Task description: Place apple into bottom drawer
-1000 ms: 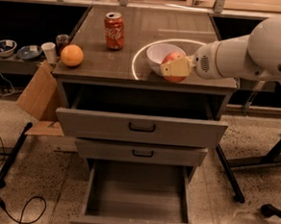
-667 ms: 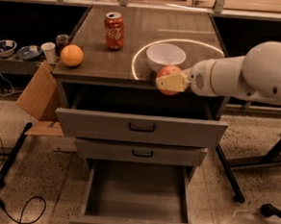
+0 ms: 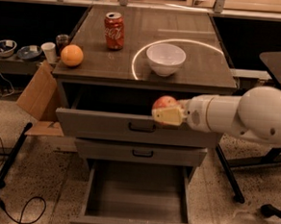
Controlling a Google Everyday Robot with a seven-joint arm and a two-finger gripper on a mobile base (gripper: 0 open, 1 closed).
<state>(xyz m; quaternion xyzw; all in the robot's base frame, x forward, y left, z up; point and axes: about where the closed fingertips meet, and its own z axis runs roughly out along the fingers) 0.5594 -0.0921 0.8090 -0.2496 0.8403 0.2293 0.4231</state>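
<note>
Risk: The apple point(image 3: 164, 103) is high up at the level of the open top drawer point(image 3: 101, 124), well above the bottom drawer point(image 3: 137, 195). If it were let go here, I judge it would land in the wrong drawer or bounce off a drawer front onto the floor.
Cause: The top drawer juts out above the bottom one, with the middle drawer point(image 3: 140, 152) between them. The arm point(image 3: 236, 116) has to come forward and down past both, and a clipped edge could knock the fruit loose.
Gripper: The gripper point(image 3: 167, 115) is at the end of the white arm reaching in from the right, at the top drawer's front edge, just above its handle.
Grip: Its fingers are clamped on the apple. One cream finger covers the fruit's lower front; the other is hidden behind it.
Apple: It is held in the air, seemingly over the top drawer's opening, though depth is hard to judge from here.
Bottom drawer: It is pulled well out, directly below.
Cabinet top: A white bowl point(image 3: 166, 59), a soda can point(image 3: 114, 31) and an orange point(image 3: 71, 55) stand there, well apart from the gripper.
</note>
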